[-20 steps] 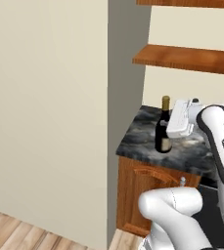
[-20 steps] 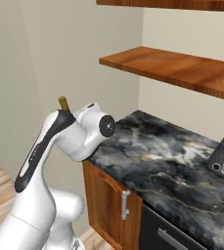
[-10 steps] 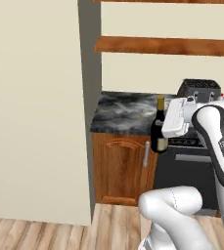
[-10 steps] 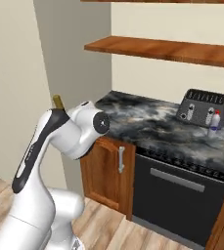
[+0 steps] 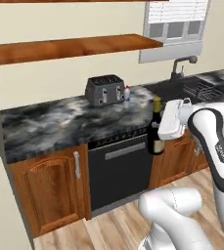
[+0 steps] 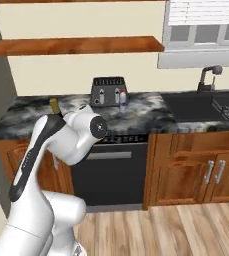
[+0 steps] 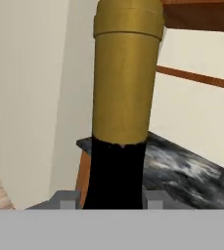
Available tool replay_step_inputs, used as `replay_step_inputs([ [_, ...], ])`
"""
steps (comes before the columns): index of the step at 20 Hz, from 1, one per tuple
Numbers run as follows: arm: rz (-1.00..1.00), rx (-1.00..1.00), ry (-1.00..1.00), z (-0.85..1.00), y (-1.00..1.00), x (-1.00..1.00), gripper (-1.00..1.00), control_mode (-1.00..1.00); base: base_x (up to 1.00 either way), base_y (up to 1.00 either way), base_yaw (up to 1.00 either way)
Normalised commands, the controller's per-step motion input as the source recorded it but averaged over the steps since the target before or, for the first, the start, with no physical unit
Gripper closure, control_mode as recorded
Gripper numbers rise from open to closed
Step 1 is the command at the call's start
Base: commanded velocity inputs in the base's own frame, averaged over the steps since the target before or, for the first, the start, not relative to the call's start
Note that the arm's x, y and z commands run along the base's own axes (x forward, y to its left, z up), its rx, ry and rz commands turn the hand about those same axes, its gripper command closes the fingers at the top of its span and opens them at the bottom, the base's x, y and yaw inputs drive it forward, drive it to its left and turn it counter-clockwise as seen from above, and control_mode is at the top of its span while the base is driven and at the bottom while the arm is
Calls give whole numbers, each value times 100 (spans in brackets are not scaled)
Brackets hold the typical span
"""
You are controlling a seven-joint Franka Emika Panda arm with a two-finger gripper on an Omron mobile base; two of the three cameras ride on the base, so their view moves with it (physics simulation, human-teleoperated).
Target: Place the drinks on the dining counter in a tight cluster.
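Note:
My gripper (image 5: 158, 134) is shut on the tall dark wine bottle (image 5: 155, 131), holding it upright in the air in front of the oven. Its yellow cap (image 6: 54, 105) peeks out behind my arm in the right base view. In the hand view the bottle (image 7: 125, 78) rises between my gripper (image 7: 111, 200) and its two fingertips (image 7: 64, 199). The small clear red-capped bottle (image 5: 127, 96) stands on the marbled worktop beside the toaster (image 5: 104, 89), and shows again (image 6: 122, 98) in the right base view. The yellow juice bottle and the dining counter are out of view.
The marbled worktop (image 5: 45, 127) carries a toaster (image 6: 108, 90) and a sink (image 6: 201, 102) with a tap. Wooden shelves (image 5: 69, 46) run above it. Below are a black oven (image 5: 118, 168) and brown cabinets (image 6: 196, 172). Wooden floor lies in front.
The whole picture has swung, so the camera has moved: the beige wall slid off left, and toaster, oven and sink came into view. The wine bottle stays in my gripper.

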Motion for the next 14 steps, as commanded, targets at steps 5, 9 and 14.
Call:
replay_step_inputs([
  [5, 0, 0, 0, 0, 0, 0, 100, 100, 6, 0, -94],
  [9, 0, 0, 0, 0, 0, 0, 100, 100, 6, 7, -94],
  [14, 0, 0, 0, 0, 0, 0, 100, 100, 0, 3, -100],
])
